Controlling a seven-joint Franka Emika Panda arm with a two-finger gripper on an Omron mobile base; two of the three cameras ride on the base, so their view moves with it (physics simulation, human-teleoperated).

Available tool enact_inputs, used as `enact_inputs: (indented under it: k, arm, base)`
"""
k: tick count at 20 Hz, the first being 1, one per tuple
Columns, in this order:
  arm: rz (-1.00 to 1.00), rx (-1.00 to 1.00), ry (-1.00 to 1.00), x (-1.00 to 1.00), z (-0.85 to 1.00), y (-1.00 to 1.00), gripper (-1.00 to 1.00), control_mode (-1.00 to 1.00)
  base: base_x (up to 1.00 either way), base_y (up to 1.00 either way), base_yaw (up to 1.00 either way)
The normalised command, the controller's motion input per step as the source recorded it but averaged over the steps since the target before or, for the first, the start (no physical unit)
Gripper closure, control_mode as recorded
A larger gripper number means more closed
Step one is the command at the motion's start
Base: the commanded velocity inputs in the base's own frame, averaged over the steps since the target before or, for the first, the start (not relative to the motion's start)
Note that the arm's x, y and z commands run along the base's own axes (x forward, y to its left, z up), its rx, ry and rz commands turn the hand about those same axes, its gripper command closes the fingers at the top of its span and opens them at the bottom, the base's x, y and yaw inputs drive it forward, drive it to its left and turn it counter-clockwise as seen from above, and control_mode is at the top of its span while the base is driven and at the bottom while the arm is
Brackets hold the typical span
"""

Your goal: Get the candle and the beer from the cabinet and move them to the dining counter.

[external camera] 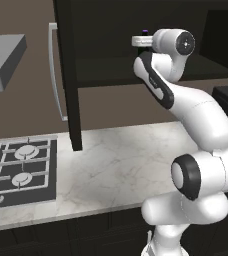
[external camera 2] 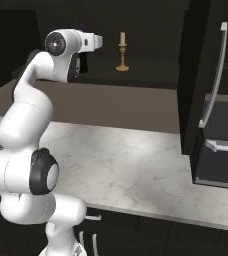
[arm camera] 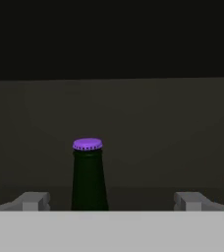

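Dark open cabinet [external camera: 106, 75] over marble counter [external camera: 116, 165], my gripper [arm camera: 111, 201] spread wide, the beer [arm camera: 89, 177] upright between my fingertips, the candle [external camera 2: 122, 51] to the right.

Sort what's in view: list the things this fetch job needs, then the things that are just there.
Job:
beer
candle
cabinet
gripper, open

Just there:
gas hob
marble counter
range hood

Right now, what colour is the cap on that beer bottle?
Purple, on the dark green beer bottle; the hand view shows it best.
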Motion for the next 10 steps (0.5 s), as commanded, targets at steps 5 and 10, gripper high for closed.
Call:
enact_inputs:
  k: [5, 10]
  arm:
    - [0.00, 0.00, 0.00, 0.01, 0.00, 0.05, -1.00, -1.00]
    - [-0.01, 0.00, 0.00, 0.02, 0.00, 0.05, -1.00, -1.00]
  base:
    - [0.00, 0.00, 0.00]
    - [0.00, 0.00, 0.00]
